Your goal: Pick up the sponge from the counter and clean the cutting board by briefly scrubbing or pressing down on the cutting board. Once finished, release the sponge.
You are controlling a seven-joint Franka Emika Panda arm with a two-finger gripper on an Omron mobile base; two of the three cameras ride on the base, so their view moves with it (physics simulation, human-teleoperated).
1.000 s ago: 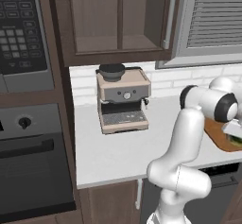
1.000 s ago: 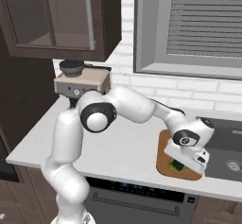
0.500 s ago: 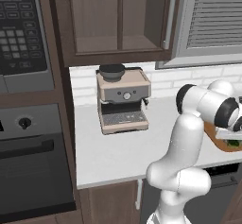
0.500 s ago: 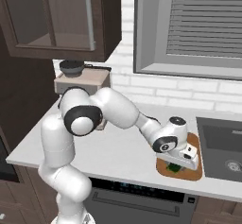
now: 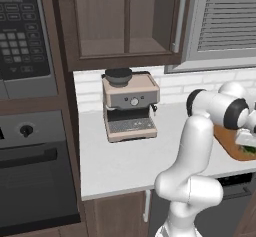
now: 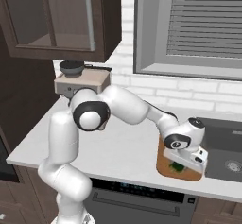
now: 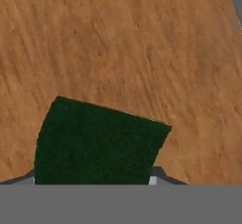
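The robot's white two-finger gripper squeezes the small dark green sponge block and presses it on the flat reddish-brown wooden cutting board. The wood looks grainy and streaky. The board has round corners and lies on the smooth pale stone counter.

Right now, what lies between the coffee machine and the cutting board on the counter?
In the left base view, only bare counter lies between the coffee machine and the board, apart from the robot's own arm crossing above that stretch.
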